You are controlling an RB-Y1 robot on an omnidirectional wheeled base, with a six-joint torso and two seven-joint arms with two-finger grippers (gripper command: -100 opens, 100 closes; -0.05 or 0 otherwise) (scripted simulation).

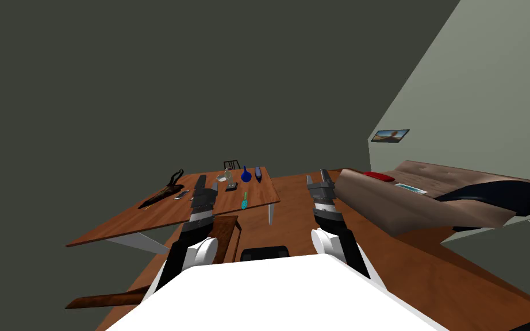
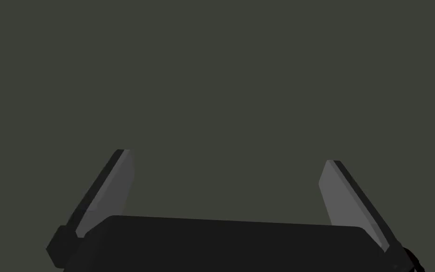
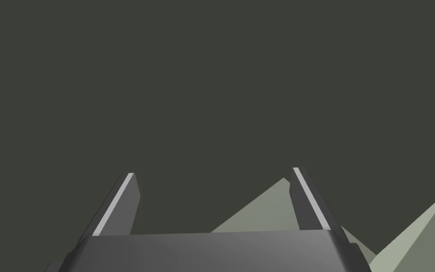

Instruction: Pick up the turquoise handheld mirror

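On brown table [image 1: 143, 221], small turquoise mirror [image 1: 244, 201], slim handle

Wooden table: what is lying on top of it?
On the table: a turquoise handheld mirror near the edge, a blue bottle, a dark branch-like piece and small items too tiny to name. The left arm covers part of the top.

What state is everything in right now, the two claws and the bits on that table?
Left gripper: open, holding nothing.
Right gripper: open, holding nothing.
Turquoise mirror: lying flat on the table, not yet picked up.
Blue bottle: standing upright.
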